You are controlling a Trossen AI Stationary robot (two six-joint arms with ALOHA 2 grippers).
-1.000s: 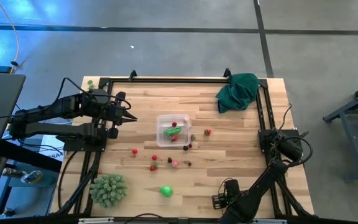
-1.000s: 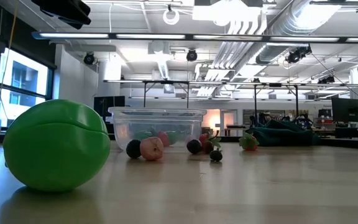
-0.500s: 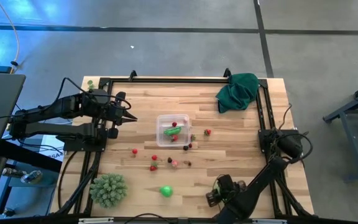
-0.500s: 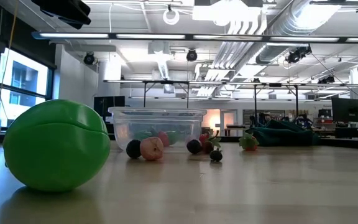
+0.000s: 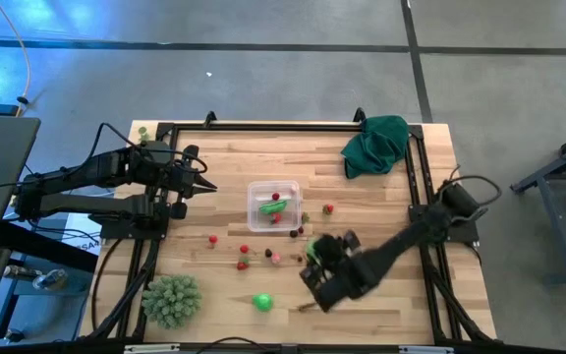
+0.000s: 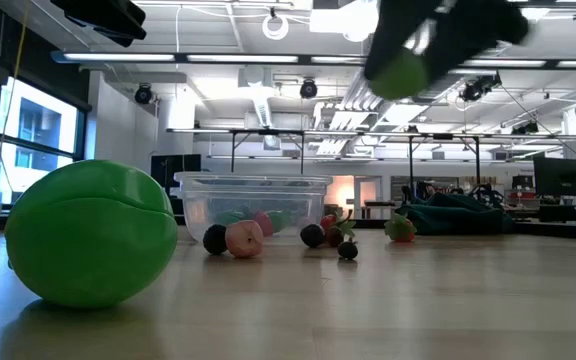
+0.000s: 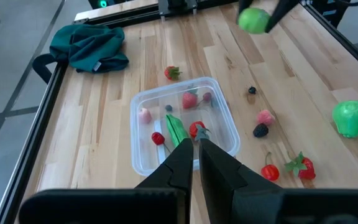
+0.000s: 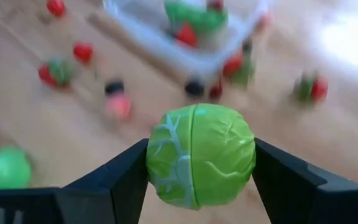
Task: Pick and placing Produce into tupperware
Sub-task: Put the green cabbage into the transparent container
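The clear tupperware (image 5: 274,205) (image 7: 185,124) sits mid-table with a green pod and some red and pink produce in it. More small red, pink and dark produce (image 5: 244,256) lies on the wood just near of it. A bigger green fruit (image 5: 262,302) (image 6: 90,235) lies by the near edge. My right gripper (image 5: 314,261) (image 8: 201,162) is near-right of the tupperware, above the table, shut on a round veined green vegetable (image 6: 400,72) (image 7: 253,20). My left gripper (image 5: 209,187) (image 7: 196,149) hovers shut, left of the tupperware. My right gripper pinches the round green vegetable between its two fingers (image 8: 126,180), one on each opposite side of the ball (image 8: 157,158). The vegetable is lifted clear of the table, and the scattered produce lies below and beyond it.
A large spiky pale-green ball (image 5: 172,299) rests at the near-left corner. A dark green cloth (image 5: 374,145) (image 7: 91,46) lies bunched at the far-right corner. A black frame rail (image 5: 263,126) runs around the table's edges. One strawberry (image 5: 328,208) lies right of the tupperware.
My right arm has swung from the table's near edge toward the tupperware, going left and toward the far edge, and has risen, carrying the green vegetable into the low view's top. The left arm and the produce on the table have kept still.
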